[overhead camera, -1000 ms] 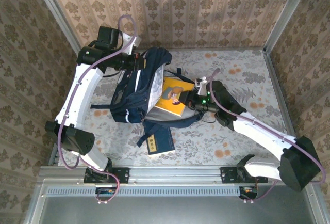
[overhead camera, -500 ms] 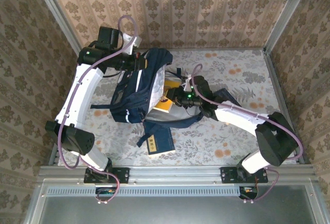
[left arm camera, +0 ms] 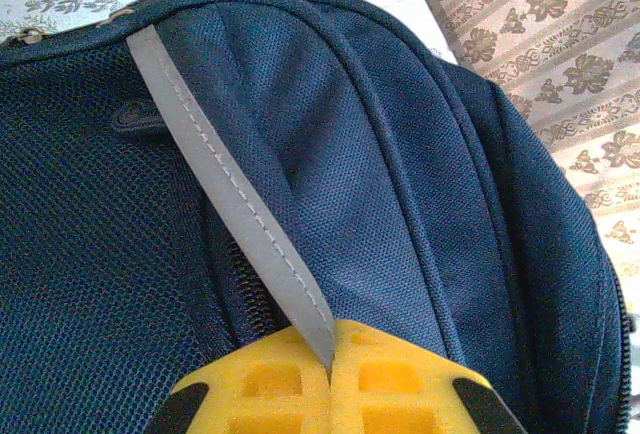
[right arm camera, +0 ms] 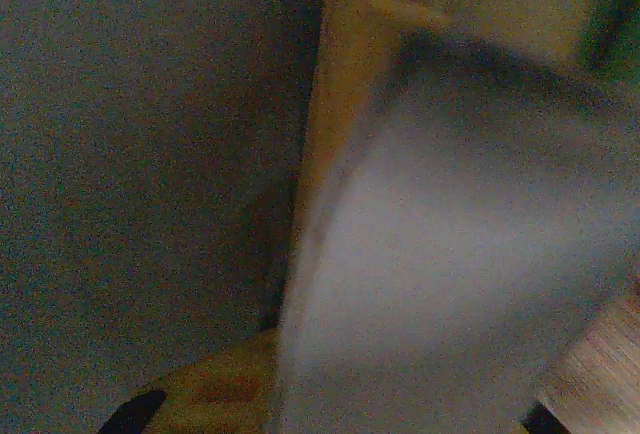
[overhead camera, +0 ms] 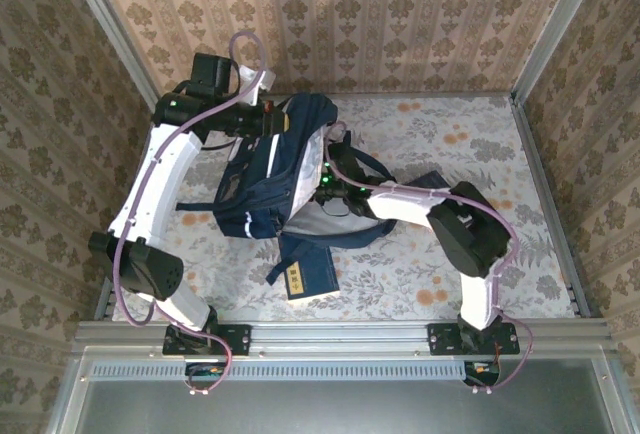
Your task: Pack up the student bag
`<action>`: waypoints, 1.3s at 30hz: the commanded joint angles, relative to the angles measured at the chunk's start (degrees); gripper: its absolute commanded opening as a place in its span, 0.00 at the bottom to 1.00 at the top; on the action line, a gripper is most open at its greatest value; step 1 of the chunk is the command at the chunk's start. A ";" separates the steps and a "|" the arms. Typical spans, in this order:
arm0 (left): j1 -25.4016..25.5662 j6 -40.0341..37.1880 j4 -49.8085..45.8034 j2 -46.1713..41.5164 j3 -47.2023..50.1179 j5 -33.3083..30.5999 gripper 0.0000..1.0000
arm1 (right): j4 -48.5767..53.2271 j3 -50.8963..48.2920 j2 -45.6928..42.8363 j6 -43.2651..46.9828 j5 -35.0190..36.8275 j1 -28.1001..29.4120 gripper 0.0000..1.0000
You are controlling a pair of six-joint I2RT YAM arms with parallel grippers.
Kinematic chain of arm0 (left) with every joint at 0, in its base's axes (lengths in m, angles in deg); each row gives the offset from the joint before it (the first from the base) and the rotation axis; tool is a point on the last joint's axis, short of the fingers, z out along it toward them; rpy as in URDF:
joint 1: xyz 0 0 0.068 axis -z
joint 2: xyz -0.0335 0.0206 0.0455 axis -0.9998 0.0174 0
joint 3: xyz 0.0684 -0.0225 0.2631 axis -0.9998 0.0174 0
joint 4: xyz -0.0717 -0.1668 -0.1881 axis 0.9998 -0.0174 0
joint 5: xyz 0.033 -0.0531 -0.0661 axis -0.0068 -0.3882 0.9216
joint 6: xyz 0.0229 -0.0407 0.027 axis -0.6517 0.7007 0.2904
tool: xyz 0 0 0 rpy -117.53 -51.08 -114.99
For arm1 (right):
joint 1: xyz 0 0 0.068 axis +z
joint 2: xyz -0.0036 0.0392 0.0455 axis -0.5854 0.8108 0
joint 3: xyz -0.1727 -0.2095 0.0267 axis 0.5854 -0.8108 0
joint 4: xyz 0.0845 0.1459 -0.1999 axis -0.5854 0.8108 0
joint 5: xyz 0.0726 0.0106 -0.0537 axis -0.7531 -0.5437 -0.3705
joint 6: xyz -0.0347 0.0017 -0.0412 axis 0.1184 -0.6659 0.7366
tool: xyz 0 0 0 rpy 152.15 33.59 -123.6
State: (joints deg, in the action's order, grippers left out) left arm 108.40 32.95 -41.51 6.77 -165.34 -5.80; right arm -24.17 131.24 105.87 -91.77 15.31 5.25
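**Left gripper** (left arm camera: 331,352): jaws pressed together, pinching a grey stitched webbing strip (left arm camera: 228,186) on the large navy-blue fabric student bag (overhead camera: 262,182). The bag's top sits at these jaws. Its body lies on the floral-patterned surface (overhead camera: 460,139) and reaches across to the right gripper (overhead camera: 327,187).

**Right gripper:** inside the bag's open mouth. The wrist view is dim and blurred, with a pale grey panel (right arm camera: 450,254) and a yellowish edge (right arm camera: 325,104) just ahead of the jaws. These jaws are slightly spread, most likely with something between them.

**Other item:** a small flat navy booklet with a yellow label (overhead camera: 311,280) lies nearward of the right jaws, apart from them.
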 commanded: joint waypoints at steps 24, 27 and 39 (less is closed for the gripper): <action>-5.43 8.77 15.46 -5.28 5.03 -1.43 0.00 | 4.56 4.64 -5.03 18.01 1.15 -1.65 0.86; -7.03 10.68 16.75 -5.54 7.13 -3.15 0.00 | 7.77 2.04 -8.73 19.71 3.48 -2.10 0.86; -11.05 15.81 21.34 3.05 5.50 -6.98 0.02 | 9.97 -13.64 -25.40 19.76 17.51 -3.02 0.77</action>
State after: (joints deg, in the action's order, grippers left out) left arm 98.87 47.37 -27.02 6.44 -155.98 -10.41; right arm -14.71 120.18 85.06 -73.80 28.30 2.28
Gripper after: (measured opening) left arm 0.044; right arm 0.777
